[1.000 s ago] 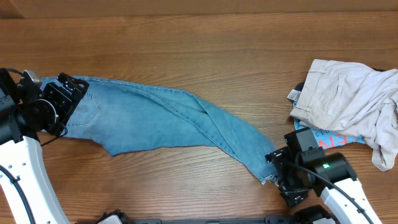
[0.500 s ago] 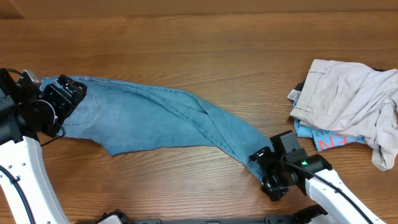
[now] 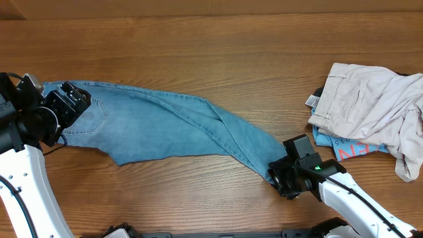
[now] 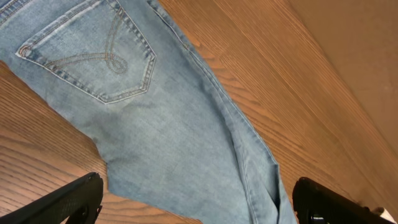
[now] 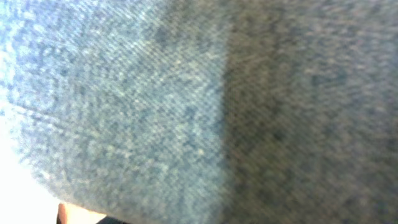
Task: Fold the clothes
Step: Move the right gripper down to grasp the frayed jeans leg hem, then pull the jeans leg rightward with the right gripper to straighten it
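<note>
Light blue denim jeans [image 3: 165, 129] with tan stitching lie spread on the brown wooden table [image 3: 218, 53], waist at 9 o'clock and leg hem at 5 o'clock. The left gripper [image 3: 74, 100] hovers over the waist end, fingers spread wide, with the stitched back pocket [image 4: 93, 59] beneath. The right gripper [image 3: 281, 180] sits at the hem; blurred denim fills its wrist view, so I cannot tell its grip state.

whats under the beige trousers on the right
A turquoise garment with red print pokes out beneath the beige trousers; most of it is covered, so its type stays unknown.
</note>
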